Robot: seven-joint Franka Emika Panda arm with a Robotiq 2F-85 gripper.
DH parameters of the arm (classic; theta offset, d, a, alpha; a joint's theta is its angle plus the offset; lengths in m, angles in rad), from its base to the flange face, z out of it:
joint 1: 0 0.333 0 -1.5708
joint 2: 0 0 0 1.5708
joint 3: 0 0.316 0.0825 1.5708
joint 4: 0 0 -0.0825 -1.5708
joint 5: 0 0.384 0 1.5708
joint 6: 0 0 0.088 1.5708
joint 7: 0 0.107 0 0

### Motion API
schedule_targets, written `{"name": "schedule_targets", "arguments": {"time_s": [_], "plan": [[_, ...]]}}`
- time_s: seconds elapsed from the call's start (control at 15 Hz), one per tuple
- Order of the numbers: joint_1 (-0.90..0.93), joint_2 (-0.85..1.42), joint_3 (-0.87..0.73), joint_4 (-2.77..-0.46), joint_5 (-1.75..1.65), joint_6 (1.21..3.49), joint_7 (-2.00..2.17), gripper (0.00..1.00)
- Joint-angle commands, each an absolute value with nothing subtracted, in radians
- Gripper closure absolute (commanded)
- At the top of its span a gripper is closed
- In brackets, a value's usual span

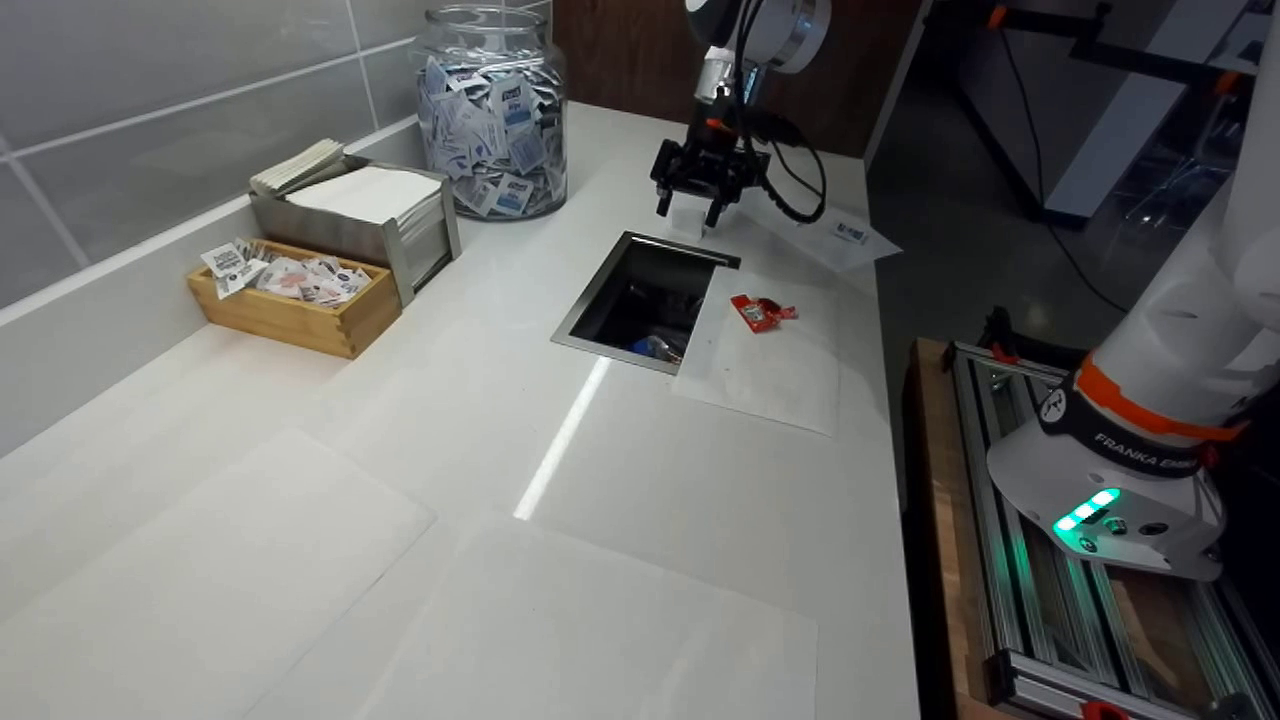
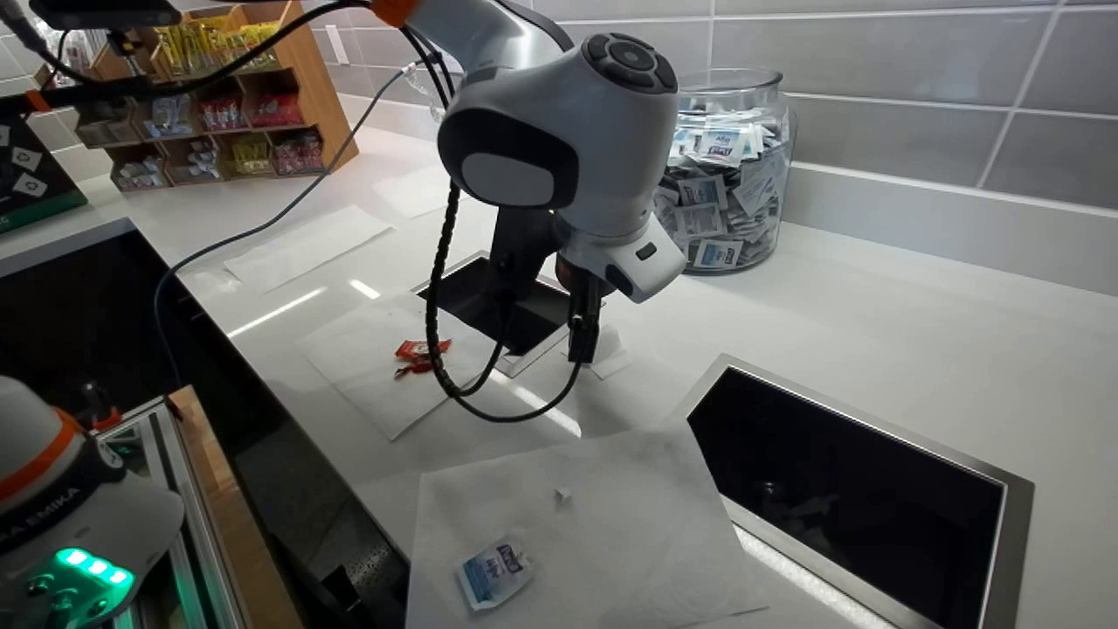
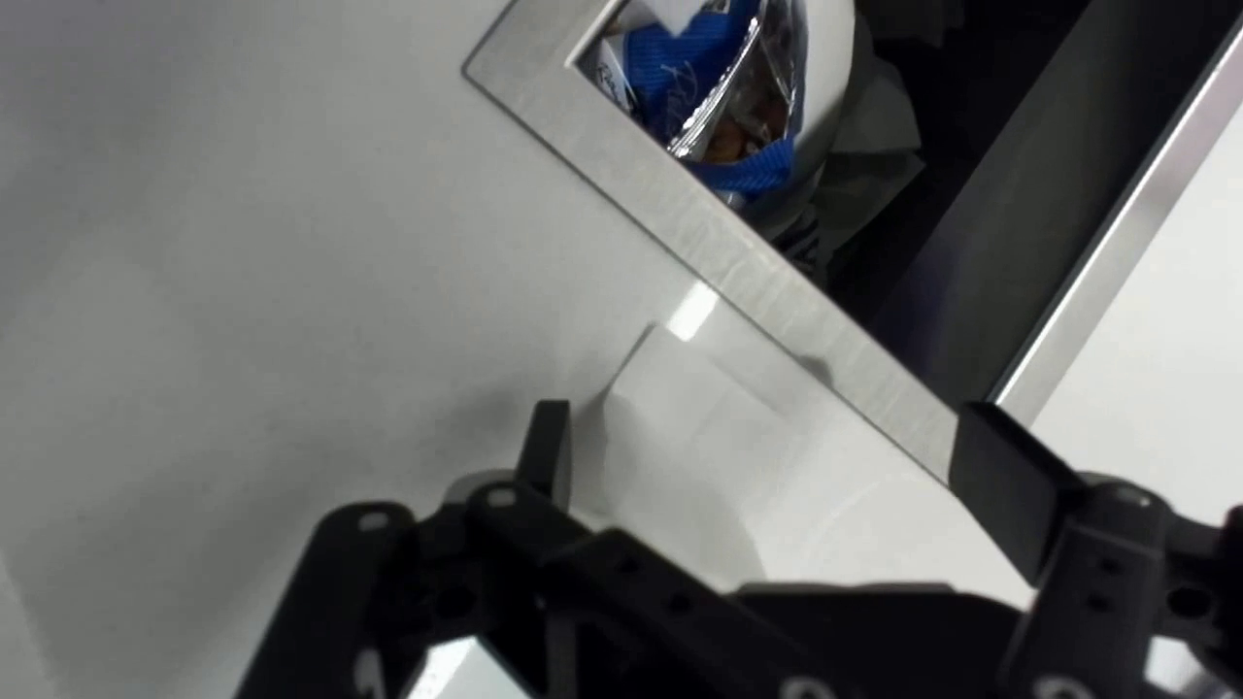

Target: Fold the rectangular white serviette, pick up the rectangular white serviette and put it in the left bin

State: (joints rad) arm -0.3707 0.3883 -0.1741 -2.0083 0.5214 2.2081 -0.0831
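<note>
The white serviette (image 1: 688,222) is a small folded piece lying on the counter beside the bin. It also shows in an exterior view (image 2: 615,356) and in the wrist view (image 3: 670,427), with its far edge slightly raised. My gripper (image 3: 777,466) is open, its fingers on either side of the serviette, not closed on it. In an exterior view my gripper (image 1: 689,212) hangs low over the serviette. The left bin is a metal-rimmed opening (image 3: 719,248) in the counter, directly beside the serviette, with wrappers and paper inside. Its rim (image 1: 592,348) also shows in an exterior view.
A second bin opening (image 2: 1015,542) lies farther right. Red wrappers (image 1: 760,312) lie on a white sheet (image 1: 770,390). A wipe packet (image 2: 494,573) and a small white scrap lie on another sheet (image 2: 611,542). A glass jar (image 1: 495,130) and napkin holder (image 1: 330,230) stand by the wall.
</note>
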Motion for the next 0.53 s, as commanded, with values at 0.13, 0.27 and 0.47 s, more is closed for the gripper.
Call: {"name": "schedule_targets", "arguments": {"time_s": [0.13, 0.27, 0.47], "plan": [[-0.388, 0.435, -0.162, -1.96, 0.55, 2.151, -0.105, 0.0], [-0.386, 0.44, -0.165, -1.957, 0.543, 2.171, -0.108, 0.0], [-0.377, 0.44, -0.174, -1.955, 0.517, 2.203, -0.102, 0.0]]}}
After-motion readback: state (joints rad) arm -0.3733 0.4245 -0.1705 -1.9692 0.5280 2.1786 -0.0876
